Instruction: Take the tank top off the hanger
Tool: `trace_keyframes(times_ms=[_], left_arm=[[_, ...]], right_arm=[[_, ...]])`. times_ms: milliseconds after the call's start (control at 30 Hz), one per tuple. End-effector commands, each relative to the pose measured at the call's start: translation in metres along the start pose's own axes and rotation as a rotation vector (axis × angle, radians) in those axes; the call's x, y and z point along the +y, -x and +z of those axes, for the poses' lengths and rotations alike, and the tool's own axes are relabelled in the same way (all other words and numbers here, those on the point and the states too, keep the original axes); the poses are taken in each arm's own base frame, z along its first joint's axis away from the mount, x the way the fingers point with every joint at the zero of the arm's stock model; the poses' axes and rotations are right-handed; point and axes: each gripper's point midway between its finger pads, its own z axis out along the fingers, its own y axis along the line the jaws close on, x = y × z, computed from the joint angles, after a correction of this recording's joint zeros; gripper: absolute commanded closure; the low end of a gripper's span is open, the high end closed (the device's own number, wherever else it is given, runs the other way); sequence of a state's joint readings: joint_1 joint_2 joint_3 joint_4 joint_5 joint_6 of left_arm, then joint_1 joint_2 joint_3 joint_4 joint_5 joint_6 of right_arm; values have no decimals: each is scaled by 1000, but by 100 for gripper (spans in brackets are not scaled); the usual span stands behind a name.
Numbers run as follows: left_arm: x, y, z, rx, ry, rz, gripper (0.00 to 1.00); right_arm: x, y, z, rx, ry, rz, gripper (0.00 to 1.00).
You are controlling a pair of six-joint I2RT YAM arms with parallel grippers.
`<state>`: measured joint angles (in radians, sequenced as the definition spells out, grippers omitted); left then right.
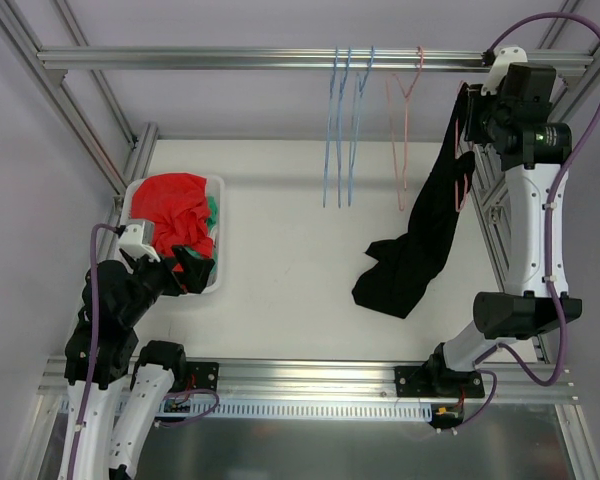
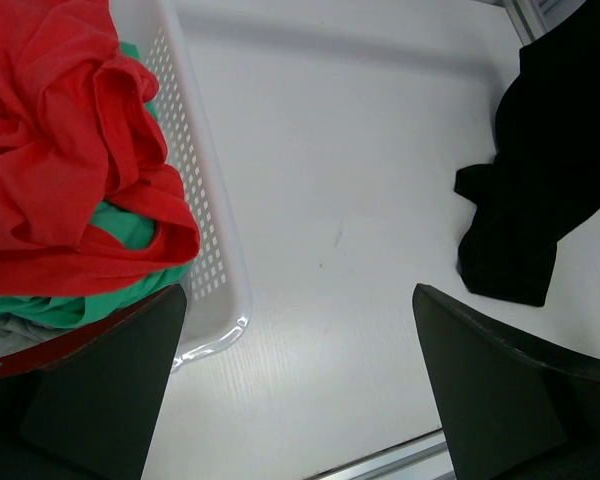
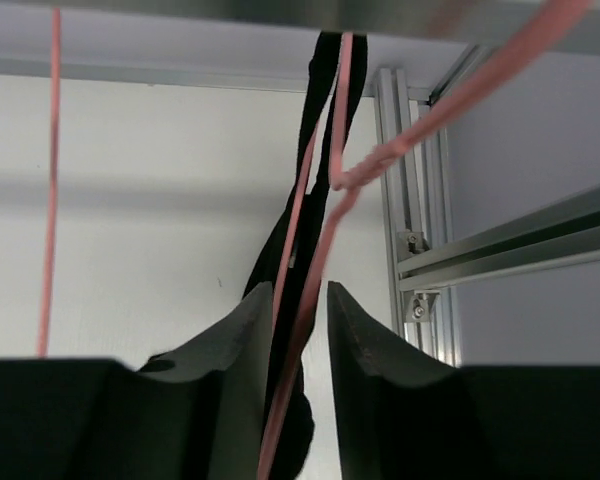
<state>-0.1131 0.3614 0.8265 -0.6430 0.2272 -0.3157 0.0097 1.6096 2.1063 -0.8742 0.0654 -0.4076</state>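
The black tank top [image 1: 420, 250] hangs from a pink hanger [image 1: 461, 160] at the right end of the rail, and its lower half lies crumpled on the white table. In the right wrist view, the strap [image 3: 325, 90] and the hanger wire [image 3: 330, 230] run between the jaws of my right gripper [image 3: 300, 310]. The jaws stand narrow around them, with a thin sliver of light by the right finger. My left gripper [image 2: 300, 380] hovers wide open and holds nothing, above the table beside the white basket [image 2: 215, 230], far from the tank top [image 2: 550, 180].
The basket [image 1: 220, 230] at the left holds red and green clothes. Empty blue hangers [image 1: 340, 130] and an empty pink hanger [image 1: 405, 120] hang from the metal rail [image 1: 230, 58]. Aluminium frame posts stand just right of the right gripper [image 1: 477, 135].
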Motion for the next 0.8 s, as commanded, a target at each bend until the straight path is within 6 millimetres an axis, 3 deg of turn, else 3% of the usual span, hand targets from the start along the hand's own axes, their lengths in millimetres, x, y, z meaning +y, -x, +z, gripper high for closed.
trace_keyframes(times_ms=[0, 200, 400, 533, 767], left_arm=[[1, -1, 1, -9, -9, 50, 1], [0, -4, 2, 4, -17, 47, 1], [-2, -5, 2, 6, -28, 48, 1], [-3, -5, 2, 7, -32, 50, 1], [-6, -5, 0, 0, -51, 57, 1]], right_arm=[[-7, 28, -18, -93, -17, 13, 70], [-8, 32, -23, -108, -23, 32, 100], [2, 52, -37, -196, 33, 104, 100], [14, 76, -55, -300, 111, 135, 100], [16, 90, -76, -379, 131, 152, 100]])
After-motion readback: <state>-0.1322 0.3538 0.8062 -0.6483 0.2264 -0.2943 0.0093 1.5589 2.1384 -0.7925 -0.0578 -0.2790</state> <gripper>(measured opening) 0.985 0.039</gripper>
